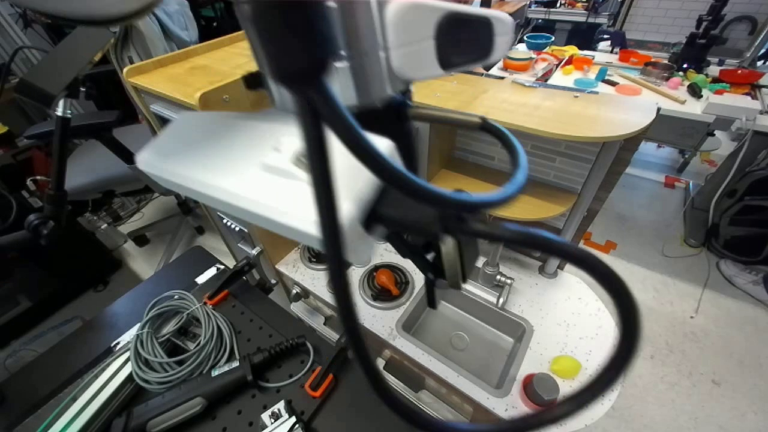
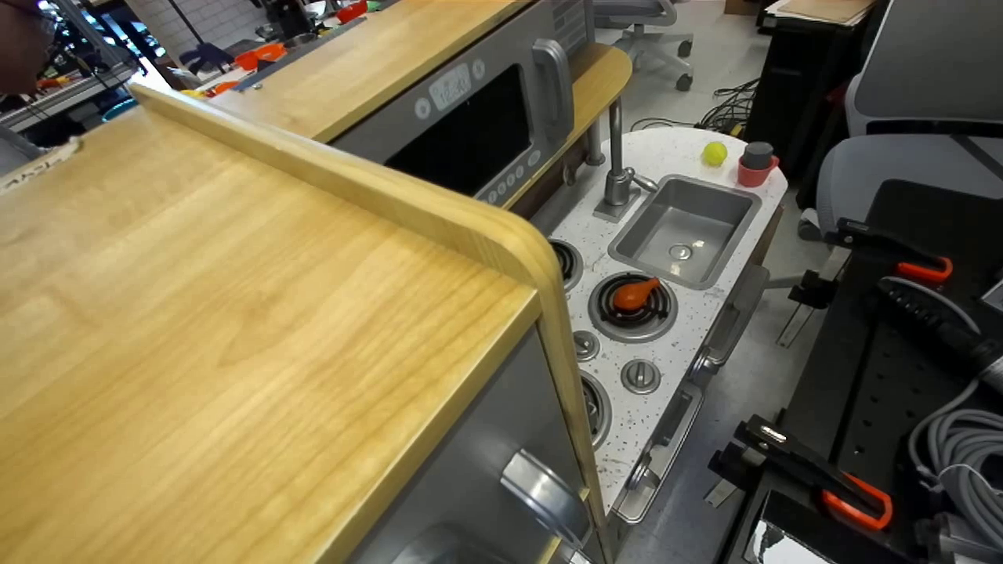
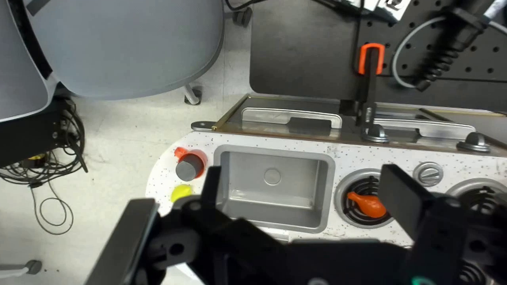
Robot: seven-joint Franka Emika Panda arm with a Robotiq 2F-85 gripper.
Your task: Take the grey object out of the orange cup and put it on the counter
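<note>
The small orange-red cup (image 1: 526,397) stands on the white counter (image 1: 579,312) near its rounded end, beside the sink; it also shows in an exterior view (image 2: 752,177) and the wrist view (image 3: 202,159). A grey object (image 1: 543,387) sits in the cup and sticks out above the rim, also in an exterior view (image 2: 758,154) and the wrist view (image 3: 188,168). My gripper (image 3: 302,169) is open and empty, high above the sink and burner. In the wrist view the cup is left of the left finger. In an exterior view the gripper (image 1: 443,288) is partly blurred.
The grey sink (image 2: 752,205) and its faucet (image 2: 617,184) are beside the cup. A yellow-green thing (image 2: 714,153) lies near the cup. An orange thing (image 2: 633,295) lies on a black burner. The tan upper shelf (image 1: 540,102) overhangs the counter's back.
</note>
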